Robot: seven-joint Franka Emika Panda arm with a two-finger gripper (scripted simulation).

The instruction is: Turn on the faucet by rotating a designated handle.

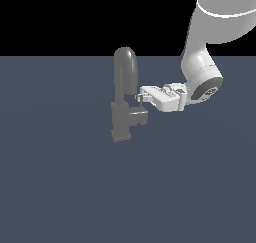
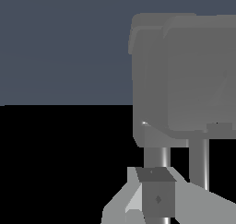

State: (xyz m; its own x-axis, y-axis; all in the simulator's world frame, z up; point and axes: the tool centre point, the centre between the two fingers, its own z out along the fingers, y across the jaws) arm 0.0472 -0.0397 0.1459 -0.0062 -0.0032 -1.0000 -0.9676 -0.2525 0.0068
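The dull grey faucet (image 1: pixel 124 94) stands mid-scene with its tall arched spout (image 1: pixel 125 62) and a short blocky side arm (image 1: pixel 138 117) pointing to the exterior view's right. The thin handle (image 1: pixel 137 100) rises from that arm and is mostly visible below my fingertips. My gripper (image 1: pixel 139 97) reaches in level from the exterior view's right, just above the side arm and beside the spout. Its jaws look closed together with no gap showing, tips against the handle. In the wrist view the faucet body (image 2: pixel 184 75) fills the upper right of the frame, with a thin rod (image 2: pixel 156 157) just past my gripper (image 2: pixel 156 196).
The faucet stands on a flat dark blue-grey floor (image 1: pixel 60 177). The white arm (image 1: pixel 202 77) comes down from the upper part of the exterior view's right. Nothing else shows around the faucet.
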